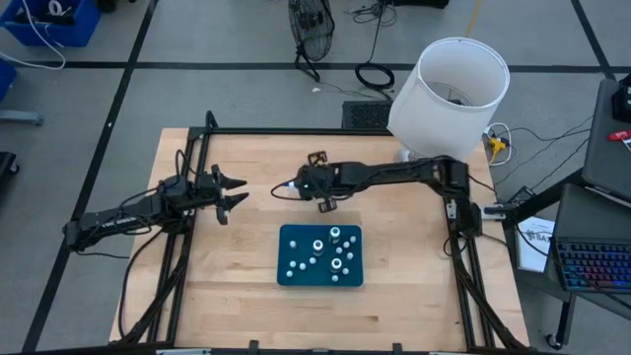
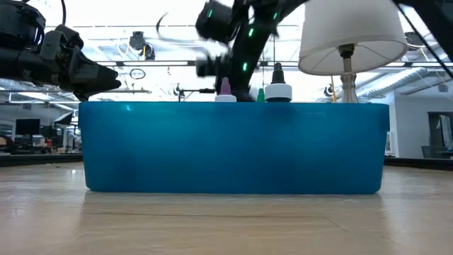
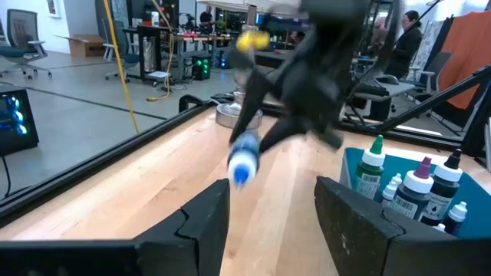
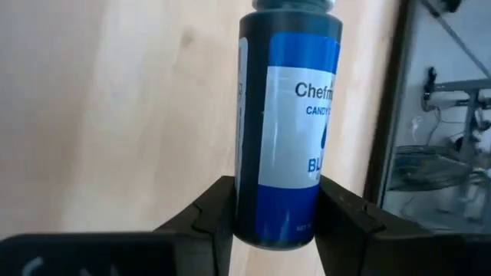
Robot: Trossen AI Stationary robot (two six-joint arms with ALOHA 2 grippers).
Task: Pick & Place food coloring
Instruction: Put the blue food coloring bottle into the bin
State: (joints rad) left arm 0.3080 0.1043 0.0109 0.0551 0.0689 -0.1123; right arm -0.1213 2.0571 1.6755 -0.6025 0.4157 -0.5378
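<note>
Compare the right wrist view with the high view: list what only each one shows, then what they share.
Only the right wrist view: the blue label with lettering on the bottle clamped between the right gripper's fingers.

Only the high view: the teal tray holding several white-capped bottles, the left gripper open and empty above the table's left part, and the white lamp shade at the back right corner.

Both: the wooden table and the right gripper holding the bottle.
</note>
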